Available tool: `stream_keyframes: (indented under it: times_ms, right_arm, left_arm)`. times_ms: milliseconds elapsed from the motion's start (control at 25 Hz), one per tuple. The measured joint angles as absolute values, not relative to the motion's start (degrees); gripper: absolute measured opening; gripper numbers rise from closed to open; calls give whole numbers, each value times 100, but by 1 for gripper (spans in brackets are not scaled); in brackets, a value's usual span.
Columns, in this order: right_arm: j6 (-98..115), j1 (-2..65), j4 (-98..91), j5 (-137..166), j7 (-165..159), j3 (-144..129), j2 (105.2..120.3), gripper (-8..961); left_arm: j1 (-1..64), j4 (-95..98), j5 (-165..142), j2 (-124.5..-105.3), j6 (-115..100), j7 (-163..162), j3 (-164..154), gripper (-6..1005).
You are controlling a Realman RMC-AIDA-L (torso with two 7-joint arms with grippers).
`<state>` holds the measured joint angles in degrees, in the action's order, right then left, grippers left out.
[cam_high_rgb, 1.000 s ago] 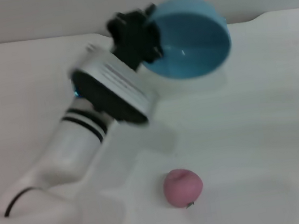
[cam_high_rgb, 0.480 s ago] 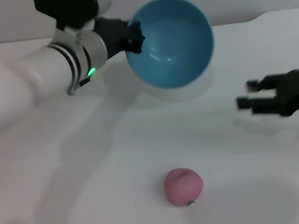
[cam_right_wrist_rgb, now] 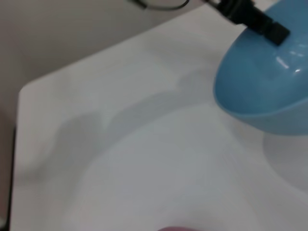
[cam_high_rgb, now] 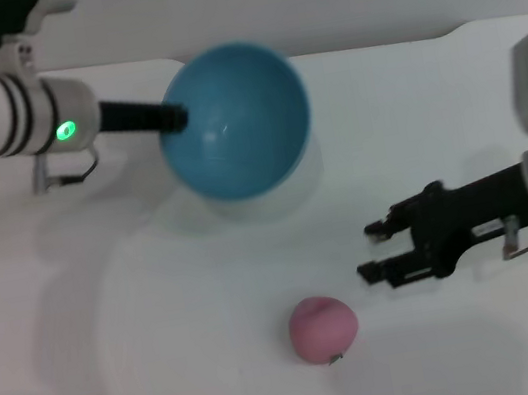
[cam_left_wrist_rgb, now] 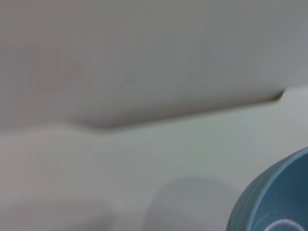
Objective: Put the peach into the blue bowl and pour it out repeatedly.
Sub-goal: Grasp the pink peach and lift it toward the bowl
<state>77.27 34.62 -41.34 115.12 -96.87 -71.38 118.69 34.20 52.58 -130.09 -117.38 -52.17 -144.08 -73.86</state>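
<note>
While the peach (cam_high_rgb: 323,330) lies alone on the white surface (cam_high_rgb: 172,375) near the front, the right tool (cam_high_rgb: 372,250) hangs just beyond it and toward the robot's right, close by but not touching, its two dark fingers (cam_high_rgb: 379,228) spread apart with nothing between them. Farther back and to the left, the left tool (cam_high_rgb: 170,119) grips the rim of the blue bowl (cam_high_rgb: 234,121) and holds it raised and tipped, its hollow facing forward and empty, well apart from the fruit; from the right wrist view the bowl hangs over its own shadow on the surface
</note>
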Motion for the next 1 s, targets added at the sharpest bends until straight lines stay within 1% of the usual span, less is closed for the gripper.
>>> stream_keyframes:
  times_ms: [160, 360, 640, 1000]
  right_arm:
    - [7628, 3577, -4404, 11511, -9814, -7949, 11891, 590]
    - [7051, 3606, -4767, 11489, -9827, -9244, 11919, 589]
    - [6385, 3662, -4876, 11475, -9885, -10321, 11948, 589]
    - [5345, 3586, -4771, 11426, -9909, -11255, 11976, 588]
  left_arm:
    - [3414, 5331, -13599, -11736, -6111, -14879, -6836, 0]
    - [3223, 5530, -13779, -11734, -6612, -15050, -6647, -1]
    - [3142, 5596, -13785, -11742, -6836, -15095, -6644, -1]
    - [3222, 5599, -13748, -11765, -6863, -15099, -6687, -1]
